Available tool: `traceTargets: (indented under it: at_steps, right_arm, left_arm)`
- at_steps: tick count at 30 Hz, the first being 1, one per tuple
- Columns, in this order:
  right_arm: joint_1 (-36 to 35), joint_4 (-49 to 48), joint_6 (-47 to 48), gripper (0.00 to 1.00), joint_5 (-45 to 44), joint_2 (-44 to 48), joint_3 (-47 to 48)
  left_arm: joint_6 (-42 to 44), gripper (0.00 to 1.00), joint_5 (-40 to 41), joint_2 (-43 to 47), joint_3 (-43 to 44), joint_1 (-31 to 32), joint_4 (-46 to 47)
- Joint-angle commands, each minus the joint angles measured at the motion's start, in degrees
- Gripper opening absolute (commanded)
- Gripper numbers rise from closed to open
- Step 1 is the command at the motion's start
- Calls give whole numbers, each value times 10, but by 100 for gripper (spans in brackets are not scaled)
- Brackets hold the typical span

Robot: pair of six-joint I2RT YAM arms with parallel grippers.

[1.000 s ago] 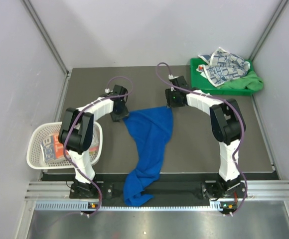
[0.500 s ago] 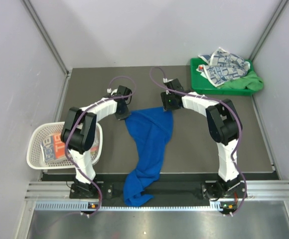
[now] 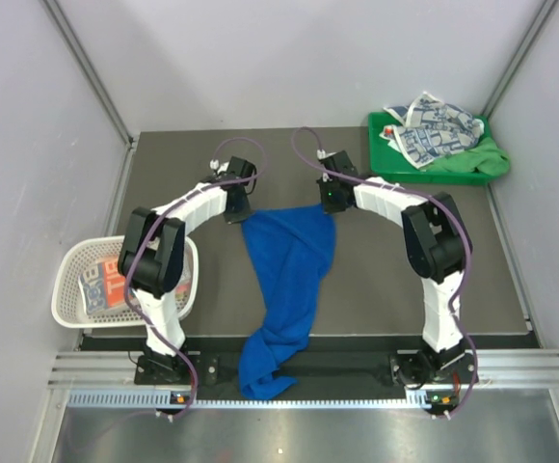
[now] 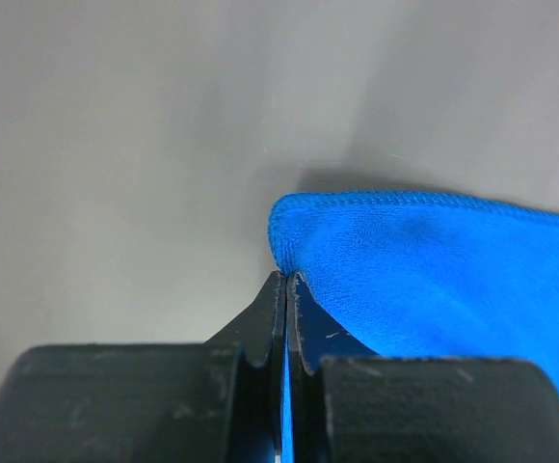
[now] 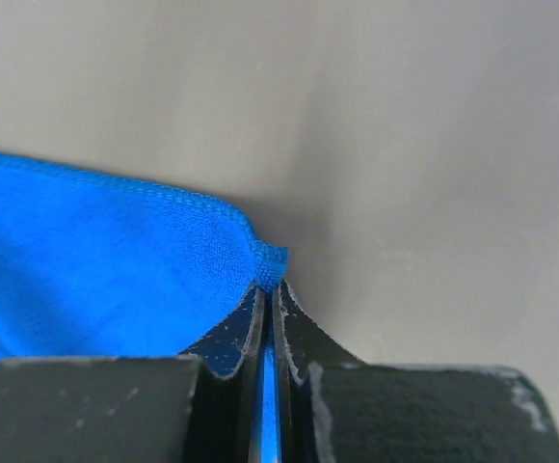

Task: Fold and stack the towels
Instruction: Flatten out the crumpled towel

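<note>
Royal blue towel point(image 3: 289, 265) lay mid-frame in the top view, its upper edge stretched between the left gripper point(image 3: 237, 214) and right gripper point(image 3: 330, 204), its lower end trailing off the table point(image 3: 376, 280) at bottom centre. Printed towels point(image 3: 432, 127) were heaped on the green tray point(image 3: 378, 145) at upper right. In the left wrist view, the jaws were pressed together on a towel corner. The right wrist view showed the same pinch on the opposite corner.

Tools point(image 4: 286, 282) point(image 5: 268, 291) now tight on towel point(image 3: 289, 260)
</note>
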State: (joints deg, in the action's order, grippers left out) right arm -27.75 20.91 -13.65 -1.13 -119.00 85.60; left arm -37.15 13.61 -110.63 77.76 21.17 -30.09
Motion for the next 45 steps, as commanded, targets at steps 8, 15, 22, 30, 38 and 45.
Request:
traceTargets:
  at_steps: [8,15,22,30,38,45]
  right_arm:
    - [-11,-8,-11,0,-37,271,-27]
    - [-27,26,-2,0,-40,412,12]
    - [-61,56,18,0,-34,510,111]
    - [-68,78,21,0,-11,555,185]
    - [-69,89,15,0,26,581,226]
    - [-69,95,8,0,52,591,242]
  left_arm:
    - [73,0,-6,240,32,11,-9]
    - [118,0,-39,361,122,41,-65]
    - [142,0,-89,415,285,60,-96]
    - [140,0,-150,437,352,60,-74]
    - [125,0,-187,459,368,59,-45]
    - [116,0,-199,464,378,60,-34]
